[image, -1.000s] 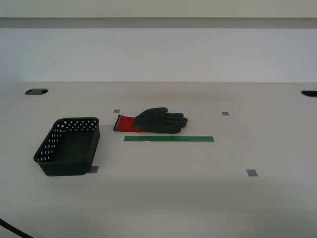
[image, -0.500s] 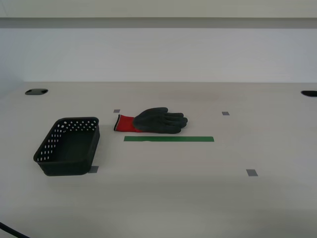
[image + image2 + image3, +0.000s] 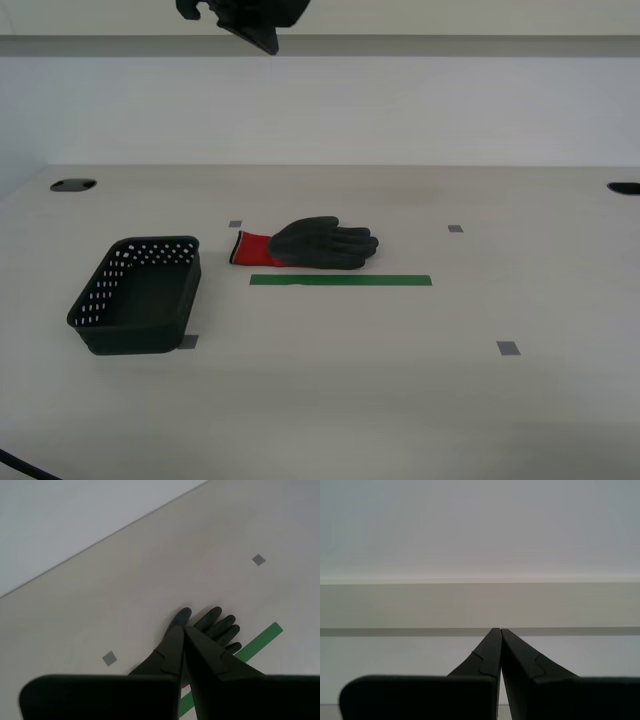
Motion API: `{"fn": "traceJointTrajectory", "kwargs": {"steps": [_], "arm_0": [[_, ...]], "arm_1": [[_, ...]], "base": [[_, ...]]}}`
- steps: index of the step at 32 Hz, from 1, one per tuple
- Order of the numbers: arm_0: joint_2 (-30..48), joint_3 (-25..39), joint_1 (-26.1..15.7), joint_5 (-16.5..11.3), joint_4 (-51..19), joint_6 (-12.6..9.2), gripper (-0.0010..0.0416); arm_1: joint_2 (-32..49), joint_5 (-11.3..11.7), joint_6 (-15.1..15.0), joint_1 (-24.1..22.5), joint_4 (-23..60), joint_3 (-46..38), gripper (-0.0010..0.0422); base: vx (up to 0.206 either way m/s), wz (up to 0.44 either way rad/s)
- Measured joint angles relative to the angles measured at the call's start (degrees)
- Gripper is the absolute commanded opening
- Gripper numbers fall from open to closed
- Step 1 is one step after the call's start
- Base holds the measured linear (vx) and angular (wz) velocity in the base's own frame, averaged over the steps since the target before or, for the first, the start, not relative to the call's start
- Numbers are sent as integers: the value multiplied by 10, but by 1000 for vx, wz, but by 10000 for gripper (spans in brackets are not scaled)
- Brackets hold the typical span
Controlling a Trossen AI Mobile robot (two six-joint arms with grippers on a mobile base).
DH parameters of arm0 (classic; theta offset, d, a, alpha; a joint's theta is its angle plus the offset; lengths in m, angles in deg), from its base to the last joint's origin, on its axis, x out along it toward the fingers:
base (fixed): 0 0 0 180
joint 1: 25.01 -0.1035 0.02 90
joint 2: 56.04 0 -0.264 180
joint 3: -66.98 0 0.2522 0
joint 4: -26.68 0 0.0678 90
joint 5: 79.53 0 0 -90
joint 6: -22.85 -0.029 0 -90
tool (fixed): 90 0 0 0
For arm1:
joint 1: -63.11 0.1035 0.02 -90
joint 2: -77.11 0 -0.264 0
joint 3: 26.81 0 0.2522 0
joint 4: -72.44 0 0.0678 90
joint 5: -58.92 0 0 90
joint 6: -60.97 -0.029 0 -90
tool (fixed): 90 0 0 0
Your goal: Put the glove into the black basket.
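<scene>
Lying flat on the pale table (image 3: 420, 400), the glove (image 3: 318, 244) rests palm down with its dark grey fingers toward the exterior view's right and its red cuff toward the exterior view's left. Just in front of it runs a strip of green tape (image 3: 341, 280), close to the glove but not under it. The black basket (image 3: 138, 296) sits apart from the glove, nearer the exterior view's left, upright and with nothing in it. 4 small grey squares of tape mark the table around them.

My second gripper (image 3: 182, 628) is clenched, its jaws pressed together on nothing, and it hangs above the glove (image 3: 212, 625), clear of it. My first gripper (image 3: 499, 630) is also clenched on nothing and points at the pale wall. A dark arm part (image 3: 245, 14) shows at the upper edge of the exterior view, high over the table.
</scene>
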Motion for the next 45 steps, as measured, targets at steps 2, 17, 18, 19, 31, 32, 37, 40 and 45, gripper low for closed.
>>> {"fn": "traceJointTrajectory", "kwargs": {"steps": [2,17,18,19,31,32,37,40,45], "arm_0": [[0,0,0,0,0,0,1],[0,0,0,0,-3,0,1],[0,0,-1,0,-3,0,1],[0,0,0,0,-3,0,0],[0,0,0,0,-16,0,1],[0,0,0,0,-16,0,1],[0,0,0,0,-17,0,0],[0,0,0,0,-17,0,0],[0,0,0,0,-17,0,1]], "arm_1": [[49,0,-2,-1,28,-44,0],[336,-21,-26,-32,156,-284,0],[342,-19,-21,-32,163,-288,0],[353,-19,-6,-35,161,-293,0],[445,-29,101,-80,142,-290,0],[446,-29,102,-80,142,-290,0],[446,-29,93,-81,145,-294,0],[446,-29,93,-80,145,-294,18],[446,-29,96,-80,151,-289,108]], "base": [[0,0],[0,0],[0,0],[0,0],[0,0],[0,0],[0,0],[0,0],[0,0]]}}
